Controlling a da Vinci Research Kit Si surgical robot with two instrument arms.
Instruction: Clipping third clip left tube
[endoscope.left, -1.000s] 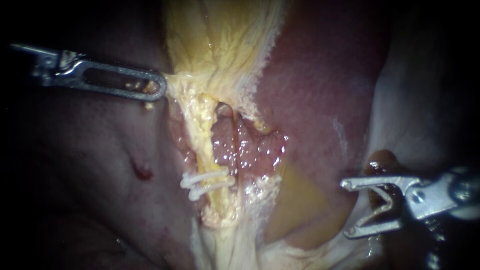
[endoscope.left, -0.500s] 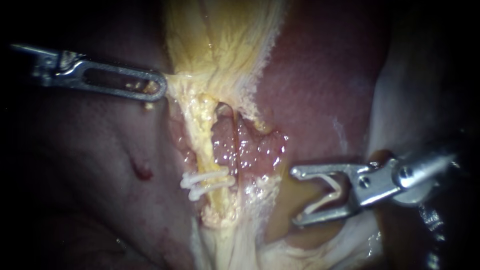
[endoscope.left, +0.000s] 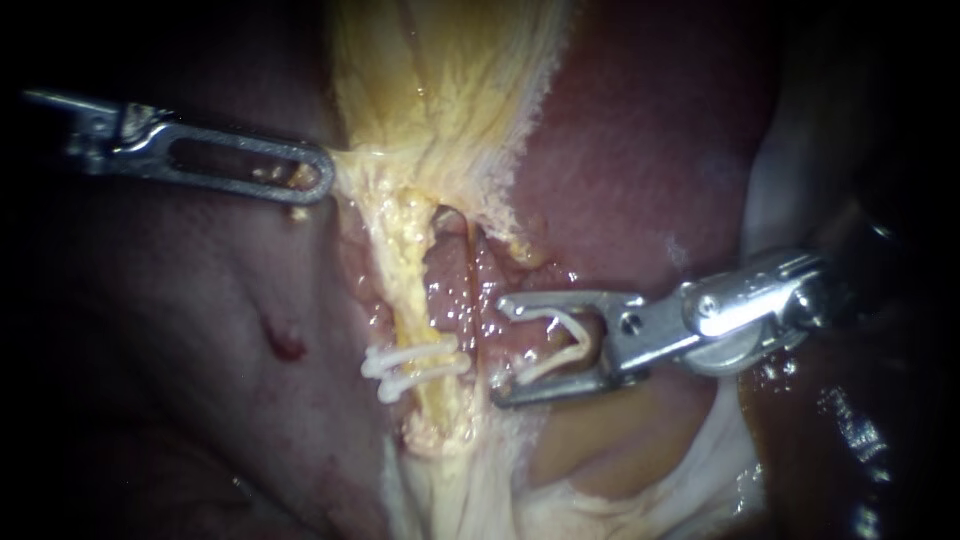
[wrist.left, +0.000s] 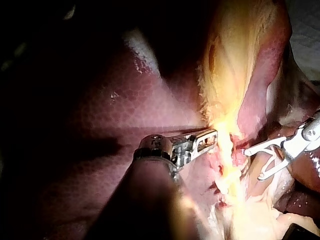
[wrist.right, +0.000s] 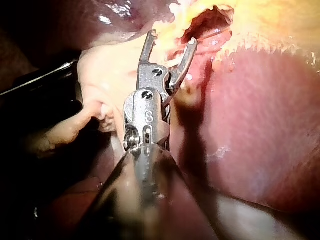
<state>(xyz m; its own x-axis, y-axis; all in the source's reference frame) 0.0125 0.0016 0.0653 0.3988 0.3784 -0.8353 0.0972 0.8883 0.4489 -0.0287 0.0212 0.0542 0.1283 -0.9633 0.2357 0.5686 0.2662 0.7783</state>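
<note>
The left tube (endoscope.left: 405, 262) is a yellow strand running down the middle, with two white clips (endoscope.left: 415, 365) across its lower part. My right instrument (endoscope.left: 500, 350) comes in from the right. Its jaws stand wide apart and carry a white clip (endoscope.left: 578, 335) that touches both of them. Their tips lie over the pink tissue just right of the left tube, level with the two clips, and are not around the tube. My left instrument (endoscope.left: 318, 180) is shut on the yellow tissue's edge at upper left. Both instruments show in the wrist views (wrist.left: 212, 135) (wrist.right: 171, 38).
Dark red liver (endoscope.left: 620, 180) fills the upper right, and pale liver surface (endoscope.left: 200, 330) lies to the left. Yellow fatty tissue (endoscope.left: 440, 90) fans out above the tubes. Smooth brownish tissue lies under the right instrument's jaws.
My right instrument has moved left and slightly up with its clip, from the right edge to beside the tubes. The left instrument and the two placed clips have not moved.
</note>
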